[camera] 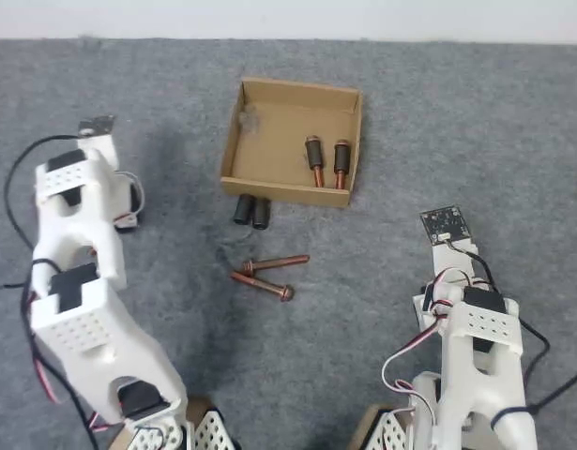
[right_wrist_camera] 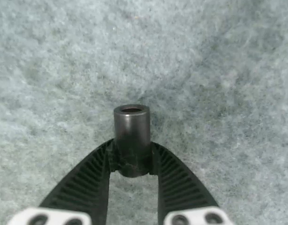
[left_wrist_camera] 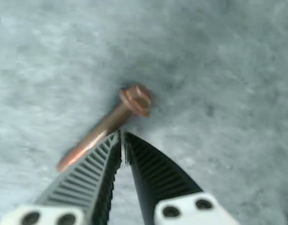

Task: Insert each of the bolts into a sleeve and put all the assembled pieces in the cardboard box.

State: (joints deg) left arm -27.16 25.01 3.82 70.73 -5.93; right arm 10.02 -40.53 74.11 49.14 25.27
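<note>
My left gripper [left_wrist_camera: 121,136] is shut and empty beside a copper bolt [left_wrist_camera: 108,125]. The bolt lies crosswise at the fingertips, its hex head [left_wrist_camera: 136,98] resting just beyond them on grey carpet. My right gripper [right_wrist_camera: 132,157] is shut on a black sleeve [right_wrist_camera: 131,136], whose open bore faces the wrist camera. In the high view, the cardboard box [camera: 290,191] holds two assembled pieces [camera: 315,157] [camera: 341,161]. Two loose sleeves [camera: 243,208] [camera: 261,212] lie against the box's near wall. Two loose bolts [camera: 276,263] [camera: 263,285] lie on the carpet just nearer.
In the high view, the left arm [camera: 77,234] stands left of the box. The right arm [camera: 471,328] is at the near right. Grey carpet [camera: 476,122] covers the table, with a pale strip along its far edge.
</note>
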